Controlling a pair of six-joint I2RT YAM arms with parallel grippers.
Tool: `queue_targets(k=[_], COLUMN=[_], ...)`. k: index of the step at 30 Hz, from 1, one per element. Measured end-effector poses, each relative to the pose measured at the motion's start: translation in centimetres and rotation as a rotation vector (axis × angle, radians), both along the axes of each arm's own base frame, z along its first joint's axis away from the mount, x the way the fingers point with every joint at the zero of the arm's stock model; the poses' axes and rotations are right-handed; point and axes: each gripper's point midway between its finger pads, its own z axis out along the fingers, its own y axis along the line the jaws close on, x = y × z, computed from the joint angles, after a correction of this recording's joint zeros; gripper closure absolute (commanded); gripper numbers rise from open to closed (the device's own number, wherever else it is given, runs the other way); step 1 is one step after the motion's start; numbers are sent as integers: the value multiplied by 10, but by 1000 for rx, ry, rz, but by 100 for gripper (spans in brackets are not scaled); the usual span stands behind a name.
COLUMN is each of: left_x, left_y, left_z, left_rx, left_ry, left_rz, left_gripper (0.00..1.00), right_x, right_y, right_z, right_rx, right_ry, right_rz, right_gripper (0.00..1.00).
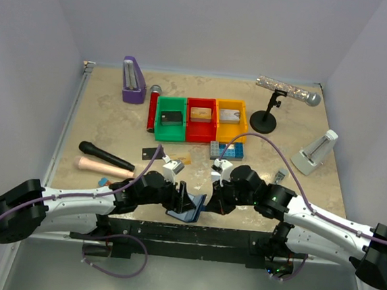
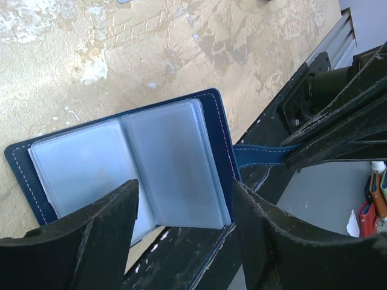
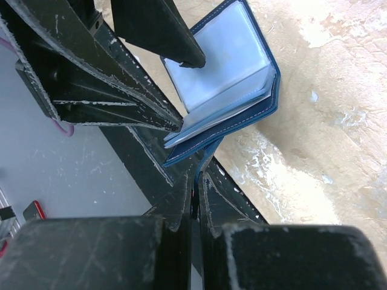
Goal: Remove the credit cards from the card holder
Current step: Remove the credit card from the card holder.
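Just beyond the parted fingers [image 2: 91, 241] of my left gripper [image 2: 186, 199], the small navy-blue folding card holder [image 2: 130, 160] lies open, its long axis running from finger to finger. My right gripper [image 3: 195, 193] is clamped on its snap tab [image 3: 204, 160]; left is nearer the pockets [image 2: 172, 151].

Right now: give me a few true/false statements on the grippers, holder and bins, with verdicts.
1. The right gripper is shut on the holder's tab. True.
2. The left gripper is clamped on a card. False: it is open above the holder, gripping nothing.
3. The holder is folded closed. False: it is spread open.
4. A black card lies in the green bin. True.
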Motion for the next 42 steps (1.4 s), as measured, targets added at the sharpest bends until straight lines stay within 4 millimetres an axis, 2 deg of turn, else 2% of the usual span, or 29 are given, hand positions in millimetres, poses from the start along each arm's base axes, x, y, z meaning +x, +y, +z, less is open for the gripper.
queue_targets(k=[25,34,42], left_x=[-9,-11,-5], left_y=[-3,-3,3], left_z=[-17,-20,-21], left_rx=[36,46,68], left_ry=[50,55,38], left_rz=[-48,-52,-9], left_gripper=[33,39,41], right_x=[-1,-1,0], right_y=[-2,-3,-7], right_z=[-2,-3,-2], right_rx=[-10,-15,-24], right_ry=[0,3,-13], right_rz=[4,4,-5], right_gripper=[100,100,100])
